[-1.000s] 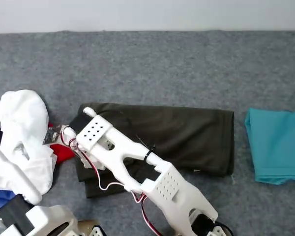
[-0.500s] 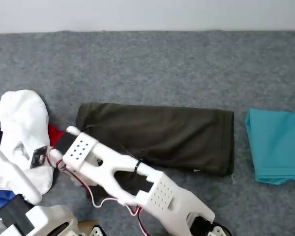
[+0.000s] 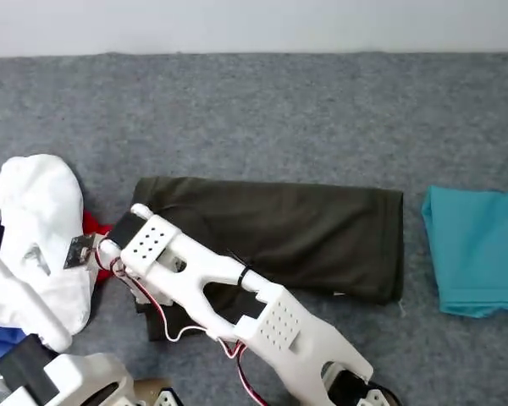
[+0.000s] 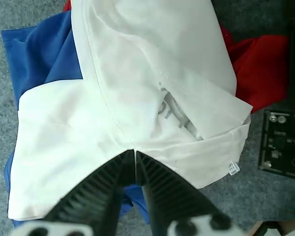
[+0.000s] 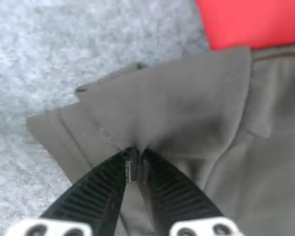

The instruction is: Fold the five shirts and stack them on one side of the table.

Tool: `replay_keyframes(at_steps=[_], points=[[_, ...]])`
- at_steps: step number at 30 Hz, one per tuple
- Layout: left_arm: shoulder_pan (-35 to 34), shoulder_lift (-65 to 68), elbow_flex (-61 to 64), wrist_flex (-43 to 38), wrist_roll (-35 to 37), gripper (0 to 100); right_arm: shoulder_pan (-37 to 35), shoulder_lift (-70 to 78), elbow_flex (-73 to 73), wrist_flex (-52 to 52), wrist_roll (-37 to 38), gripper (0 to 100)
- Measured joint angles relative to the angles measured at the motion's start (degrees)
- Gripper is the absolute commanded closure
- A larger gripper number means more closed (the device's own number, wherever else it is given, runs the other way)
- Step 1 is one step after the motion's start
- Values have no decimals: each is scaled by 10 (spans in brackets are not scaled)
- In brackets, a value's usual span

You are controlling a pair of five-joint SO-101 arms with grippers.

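Observation:
A dark olive shirt (image 3: 305, 228) lies lengthwise in the middle of the grey table. My right gripper (image 5: 133, 160) is shut on a fold of the dark olive shirt (image 5: 187, 108) at its left end, close to the red shirt (image 5: 250, 19). In the high view the right arm (image 3: 203, 271) slants from the front across that end. A white shirt (image 3: 34, 211) tops the pile at the left, over the red shirt (image 3: 91, 227) and a blue shirt (image 4: 44, 54). My left gripper (image 4: 134, 156) is shut and empty above the white shirt (image 4: 137, 73).
A folded teal shirt (image 3: 478, 249) lies at the table's right side. Bare grey felt (image 3: 254, 110) stretches across the far half. The left arm (image 3: 17, 296) stands at the front left corner beside the pile.
My right gripper moved at the dark shirt's left end toward the front left, then came back a little toward the far right. The left arm and the pile stayed put.

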Motion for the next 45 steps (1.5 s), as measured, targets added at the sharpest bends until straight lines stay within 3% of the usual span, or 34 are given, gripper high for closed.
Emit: replay_keyframes(at_steps=[18,22,35,42,45], points=[[0,0,0,0,0,985,105,0,-95,44,27,985],[0,0,0,0,0,985,112,0,-95,55,26,908],[0,0,0,0,0,985,-1,-53,33,55,27,856],[0,-1,19,0,0,985,-6,-33,35,37,27,836],[0,-1,39,0,0,985,-6,-17,35,19,27,876]])
